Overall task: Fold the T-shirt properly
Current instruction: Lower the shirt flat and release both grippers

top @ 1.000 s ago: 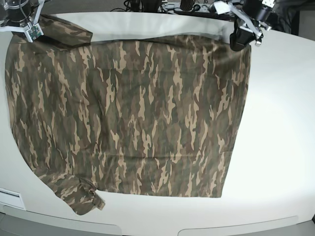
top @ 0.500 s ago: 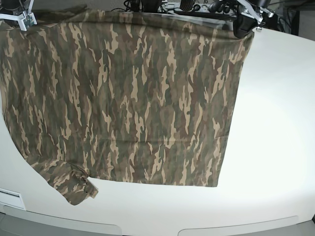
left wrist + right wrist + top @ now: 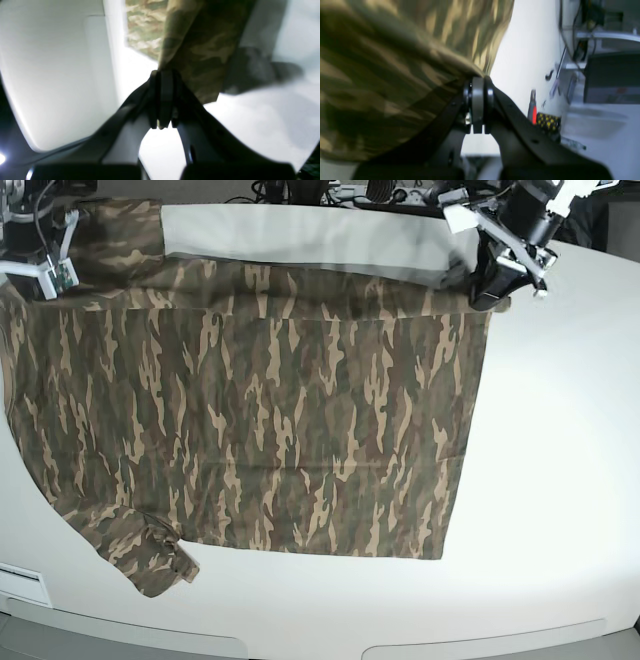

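Since the earlier frame, both arms have drawn the T-shirt's (image 3: 270,420) far edge back toward the near side, exposing table (image 3: 560,430) behind it. Left gripper (image 3: 162,98) and right gripper (image 3: 477,105) are each clamped on a far corner. Folding appears barely begun: the shirt lies mostly flat, near sleeve crumpled. Bare table lies open beyond the left arm.

White table (image 3: 560,430), cluttered cables (image 3: 400,194) behind
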`<state>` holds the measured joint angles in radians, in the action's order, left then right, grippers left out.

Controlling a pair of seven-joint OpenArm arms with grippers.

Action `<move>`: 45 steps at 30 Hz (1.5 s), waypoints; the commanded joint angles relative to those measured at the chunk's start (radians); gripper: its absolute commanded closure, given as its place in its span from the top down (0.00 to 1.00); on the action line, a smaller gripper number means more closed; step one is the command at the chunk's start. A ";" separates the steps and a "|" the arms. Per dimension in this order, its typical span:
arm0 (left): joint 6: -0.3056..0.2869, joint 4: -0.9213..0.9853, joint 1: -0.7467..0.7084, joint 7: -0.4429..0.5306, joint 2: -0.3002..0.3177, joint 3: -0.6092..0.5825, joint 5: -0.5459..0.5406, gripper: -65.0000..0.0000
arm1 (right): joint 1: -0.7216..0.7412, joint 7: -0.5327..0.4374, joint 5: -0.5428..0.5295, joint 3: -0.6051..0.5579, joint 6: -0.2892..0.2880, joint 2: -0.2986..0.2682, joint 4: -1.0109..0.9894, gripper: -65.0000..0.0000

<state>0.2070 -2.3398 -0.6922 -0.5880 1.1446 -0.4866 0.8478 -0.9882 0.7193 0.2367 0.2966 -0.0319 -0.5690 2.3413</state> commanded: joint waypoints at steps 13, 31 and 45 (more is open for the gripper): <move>0.021 0.034 0.201 0.097 -0.018 0.091 -0.180 0.00 | 0.221 -0.048 -0.058 0.009 -0.058 -0.014 -0.028 0.00; 0.013 0.233 0.319 0.252 -0.130 0.090 -0.286 0.00 | 0.447 -0.080 -0.266 0.009 -0.158 -0.014 -0.276 0.00; -0.081 0.249 0.430 0.280 -0.131 0.090 -0.433 0.00 | 0.473 -0.081 -0.319 0.009 -0.212 -0.013 -0.277 0.00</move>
<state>0.1104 -2.0830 -0.2707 -0.3195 0.9974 -0.4053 0.4145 -0.5194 0.6575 -0.0872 0.2966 -0.2546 -0.5648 2.0521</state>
